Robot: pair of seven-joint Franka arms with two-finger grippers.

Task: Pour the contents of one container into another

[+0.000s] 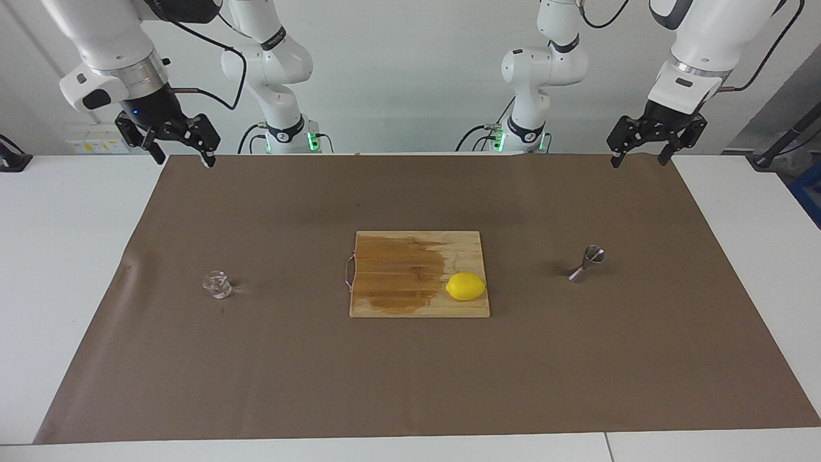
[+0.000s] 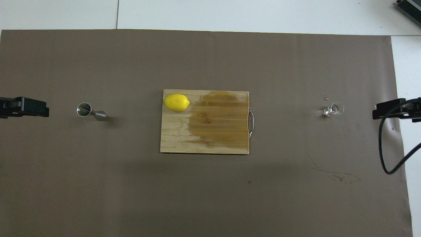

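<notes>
Left gripper (image 1: 639, 158): hangs in the air over the brown mat's edge at the left arm's end of the table, fingers spread apart, holding nothing; only its black tip shows at the overhead view's edge (image 2: 24, 107).
Right gripper (image 1: 181, 156): hangs in the air over the mat's edge at the right arm's end, fingers spread apart, holding nothing; its tip shows at the other edge of the overhead view (image 2: 391, 109).
Jigger (image 1: 587, 263): small shiny steel double cone with a narrow waist, on the mat toward the left arm's end, well apart from the left gripper.
Jigger axis (image 2: 91, 112): it looks upright on one cone, the round open mouth facing up; both views show it slanted, so a slight tilt cannot be told.
Glass vessel (image 1: 217, 284): small, squat, clear and roundish, smaller than the lemon, on the mat toward the right arm's end.
Glass vessel axis (image 2: 333, 109): stands with its open rim upward; a little clear liquid seems to sit in the bottom.
Cutting board (image 1: 385, 308): bamboo, between the two vessels, its long side along the table, a dark wet patch over much of it and a wire handle at the end toward the right arm.
Lemon (image 1: 465, 286): yellow, lying on the board's corner farther from the robots, toward the left arm's end, long axis along the board's long side.
Mat (image 1: 410, 385): brown paper, with faint stains nearer the robots than the glass vessel.
</notes>
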